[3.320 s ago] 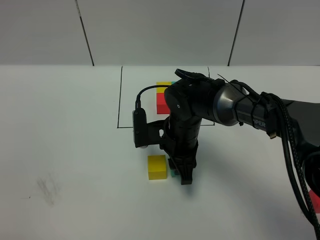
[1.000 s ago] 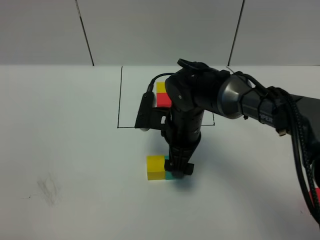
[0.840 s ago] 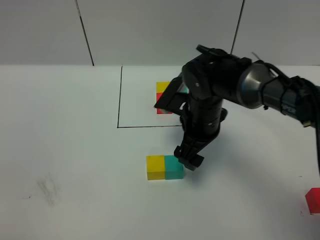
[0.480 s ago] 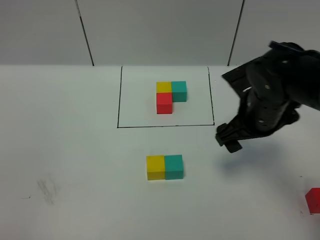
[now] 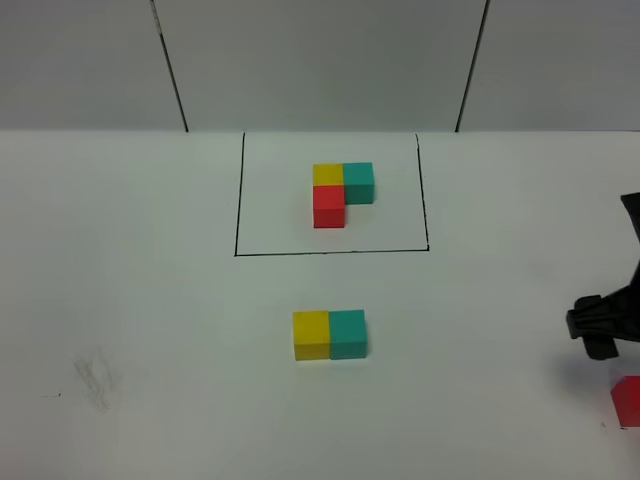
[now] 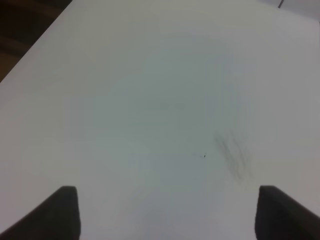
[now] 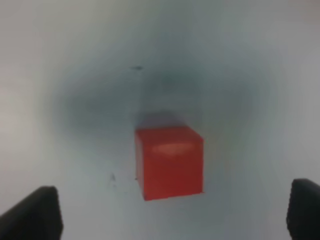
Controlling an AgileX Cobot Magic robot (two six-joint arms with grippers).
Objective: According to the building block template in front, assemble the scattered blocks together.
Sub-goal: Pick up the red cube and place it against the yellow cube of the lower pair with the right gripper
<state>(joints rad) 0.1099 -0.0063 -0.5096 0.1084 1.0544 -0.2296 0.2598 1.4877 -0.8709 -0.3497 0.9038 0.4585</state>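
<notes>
1. The right gripper (image 5: 603,325) has gone a long way. Earlier it stood over the two blocks in the middle. Now it is at the far right edge of the table (image 5: 150,300), just above the red block (image 5: 627,401).
2. Its fingers are spread wide and hold nothing. The right wrist view shows the red block flat on the table under the gap between the two fingertips, with nothing touching it.
3. The teal block (image 5: 348,333) has been let go. It sits on the table with its side touching the right side of the yellow block (image 5: 311,334), a little in front of the black frame (image 5: 238,195).
4. The arm hid part of the template (image 5: 342,190) before, and now all of it shows. Inside the frame, yellow is at the back left, teal touches its right side, and red touches its front.
5. The left gripper (image 6: 175,215) hangs over bare table near a grey smudge (image 6: 232,155). Its fingers are apart and it holds nothing.
</notes>
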